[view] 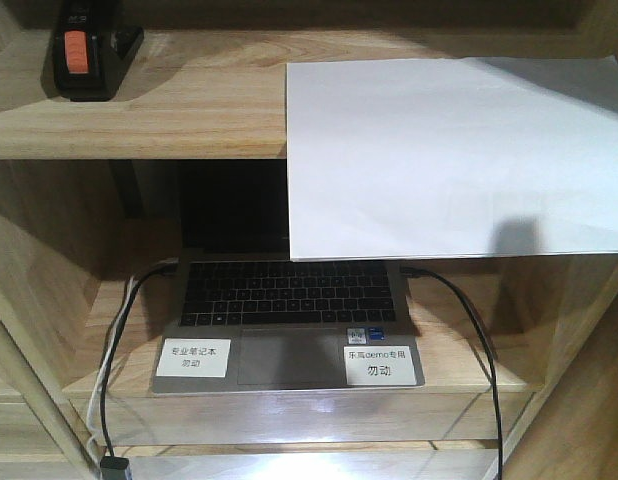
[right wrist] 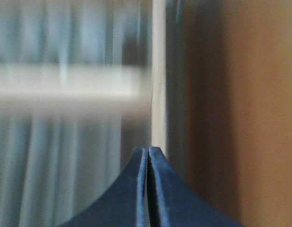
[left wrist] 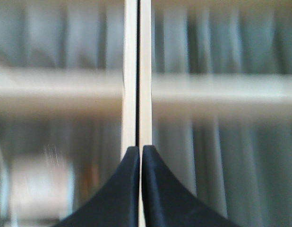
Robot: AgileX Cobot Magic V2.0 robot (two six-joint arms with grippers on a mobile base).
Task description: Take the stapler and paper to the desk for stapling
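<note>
Front view, upper left of frame: the stapler [view: 89, 55] is seen lying on the top board of a light wooden shelf unit [view: 189, 120]. Black body, orange patch on top, partly cut by the frame edge.

Upper right to centre: the paper [view: 449, 150] is laid flat on the same board, well apart from the stapler. Its near part hangs past the board's front edge and hides the right part of the compartment below. A soft shadow is noted on its lower right corner.

Lower centre: an open laptop [view: 289, 320] is set in the lower compartment, screen dark. Two small white labels [view: 193, 357] with printed characters are stuck on the palm rest, one at each side of the touchpad. A dark cable [view: 469, 320] is plugged at the laptop's right side and runs down out of frame; others are led off the left side.

Left wrist view: the left gripper [left wrist: 140, 149] is seen with its two dark fingers pressed together, nothing between them. Background heavily blurred; a pale upright strip with a dark seam is made out at centre.

Right wrist view: the right gripper [right wrist: 148, 150] is likewise closed on nothing, fingers touching. Blurred background, a brown surface at the right.
</note>
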